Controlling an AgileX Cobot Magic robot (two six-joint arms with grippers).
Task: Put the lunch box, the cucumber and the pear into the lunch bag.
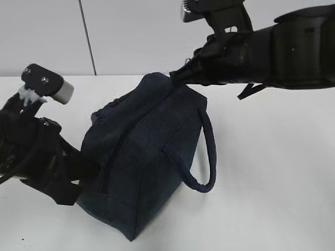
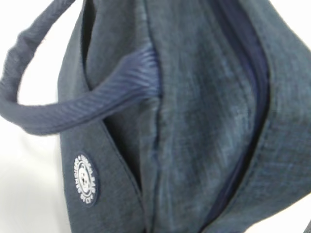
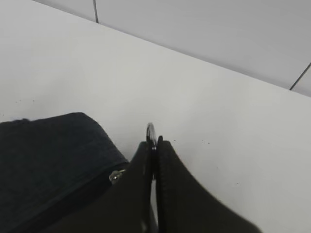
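The boxy lunch bag (image 1: 144, 157) of dark navy woven fabric is seen tilted on the white table (image 1: 272, 198), its ribbed strap handle (image 1: 207, 151) looped at the side. The left gripper (image 1: 78, 172) is pressed against its lower left side; its grip cannot be told. Farther back, the silver ring pull (image 3: 150, 132) is pinched by the closed right gripper (image 3: 154, 145).

Your lunch bag (image 1: 141, 157) sits mid-table (image 1: 272, 183). The left pincer (image 1: 73, 175) meets it at eight o'clock; the right pincer (image 1: 175, 77) grips the ring pull (image 3: 150, 132) at one o'clock.
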